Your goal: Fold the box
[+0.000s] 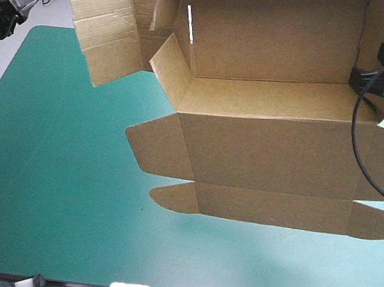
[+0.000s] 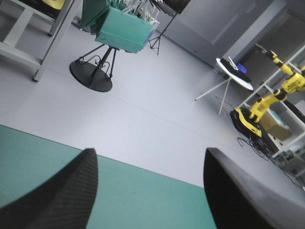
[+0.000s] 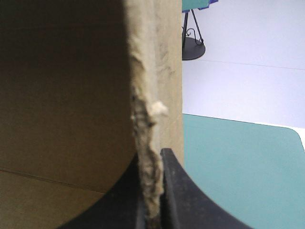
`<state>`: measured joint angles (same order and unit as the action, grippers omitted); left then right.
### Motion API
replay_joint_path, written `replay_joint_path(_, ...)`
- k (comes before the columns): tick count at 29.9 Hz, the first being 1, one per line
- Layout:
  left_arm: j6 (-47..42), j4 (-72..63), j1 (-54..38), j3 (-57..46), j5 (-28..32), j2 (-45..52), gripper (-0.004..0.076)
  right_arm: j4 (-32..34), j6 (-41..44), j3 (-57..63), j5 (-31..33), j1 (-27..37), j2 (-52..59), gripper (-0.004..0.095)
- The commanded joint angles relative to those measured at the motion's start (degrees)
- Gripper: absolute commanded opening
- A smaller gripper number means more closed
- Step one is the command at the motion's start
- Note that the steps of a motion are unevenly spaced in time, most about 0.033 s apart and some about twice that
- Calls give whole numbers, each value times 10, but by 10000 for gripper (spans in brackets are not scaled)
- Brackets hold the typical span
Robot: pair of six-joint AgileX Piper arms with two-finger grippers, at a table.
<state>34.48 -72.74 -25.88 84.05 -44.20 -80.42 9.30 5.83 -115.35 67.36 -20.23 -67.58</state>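
Above table (image 1: 49, 168), box (image 1: 269, 146) hangs pinched in right fingers (image 3: 181, 200); left fingers (image 2: 62, 195) spread apart

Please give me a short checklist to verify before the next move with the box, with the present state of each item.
1. Right gripper shut on the box edge: ok.
2. Left gripper open, nothing between its fingers: ok.
3. Left gripper apart from the box, near the far left corner of the table: ok.
4. Box lifted off the table: ok for the far part. For the near flaps, also ok.
5. Walls raised and tucked: not ok, the flaps hang loose.
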Motion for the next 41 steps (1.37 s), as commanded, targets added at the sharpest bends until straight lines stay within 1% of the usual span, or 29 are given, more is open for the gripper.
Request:
replay_joint_path(1,-6,-39,-2,15,-41,9,455,-14,9,-14,-54,-1,29,-17)
replay_joint_path(8,-5,-60,2,15,-117,3,454,-93,-4,-14,-74,-1,39,-17)
replay_joint_path(10,-5,-75,9,15,-137,3,438,-114,-8,-14,-85,-1,38,-17)
replay_joint_path(12,6,-88,23,15,-162,3,410,-122,-9,-14,-91,-1,33,-17)
replay_joint_path(17,28,-128,50,15,-248,3,334,-126,-9,-14,-96,-1,9,-17)
replay_joint_path(20,28,-155,51,15,-297,3,316,-126,-9,-14,-106,-1,-8,-17)
replay_joint_path(30,26,-158,51,15,-302,30,316,-131,-9,-14,-129,-1,-58,-17)
replay_joint_path(41,20,-137,51,15,-302,82,316,-139,-9,-14,-163,-1,-85,-18)
